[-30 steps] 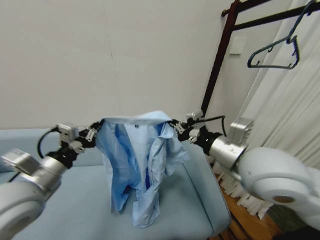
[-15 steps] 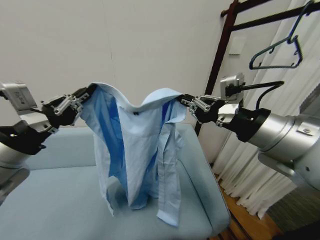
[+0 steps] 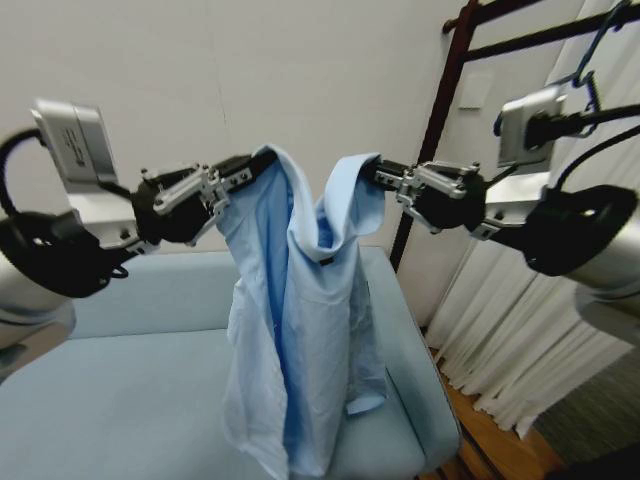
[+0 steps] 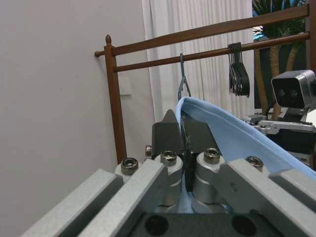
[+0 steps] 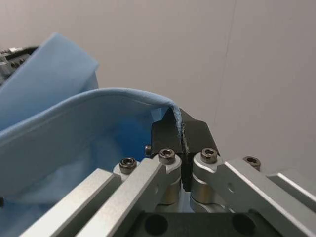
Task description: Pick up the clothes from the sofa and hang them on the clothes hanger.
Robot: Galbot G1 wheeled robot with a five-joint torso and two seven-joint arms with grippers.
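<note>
left tool [image 3: 250, 170] clenched on one collar-side edge of shirt [image 3: 300, 330], right tool [image 3: 380, 176] clenched on other edge. Both mid-frame, near each other. shirt hangs bunched over sofa [image 3: 120, 400], hem low; seat contact unclear. You want tools spread apart so neckline goes taut and level, then raise until hem clears. Approach hanger [image 3: 592, 50], upper right on rack [image 3: 440, 110], slowly. Don't slacken either pinch.
</note>
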